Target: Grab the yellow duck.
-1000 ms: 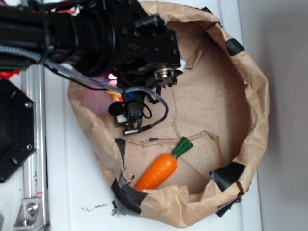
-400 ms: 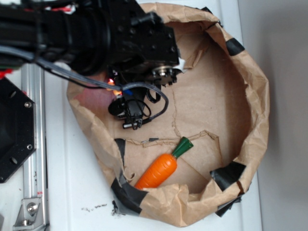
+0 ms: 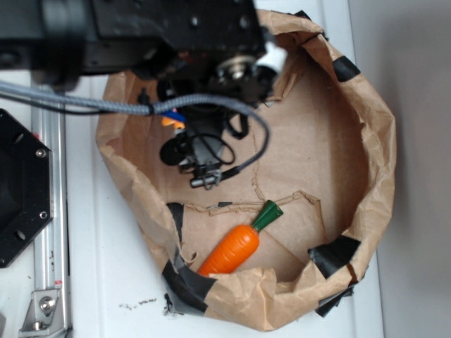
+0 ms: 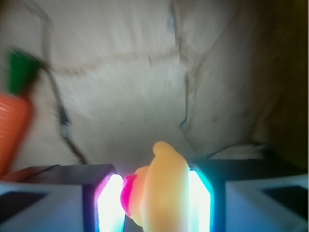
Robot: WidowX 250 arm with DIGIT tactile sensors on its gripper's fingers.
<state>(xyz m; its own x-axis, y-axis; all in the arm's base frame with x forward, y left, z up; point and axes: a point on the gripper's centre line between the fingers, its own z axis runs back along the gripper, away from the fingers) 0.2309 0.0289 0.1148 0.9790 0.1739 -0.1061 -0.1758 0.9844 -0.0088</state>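
End effector (image 4: pixel 153 203) higher, yellow duck (image 4: pixel 161 191) aboard.

Robot lab bench, not home. White tabletop (image 3: pixel 99 282) with aluminium extrusion rail (image 3: pixel 51 232) along left edge of frame, black mounting plate (image 3: pixel 17 197) bolted beside it. Black robot arm (image 3: pixel 141 35) with braided cable (image 3: pixel 77 104) across upper left. Makeshift brown paper pen (image 3: pixel 377 176), patched with black tape (image 3: pixel 331 255), fills centre, toy carrot (image 3: pixel 236 246) inside.
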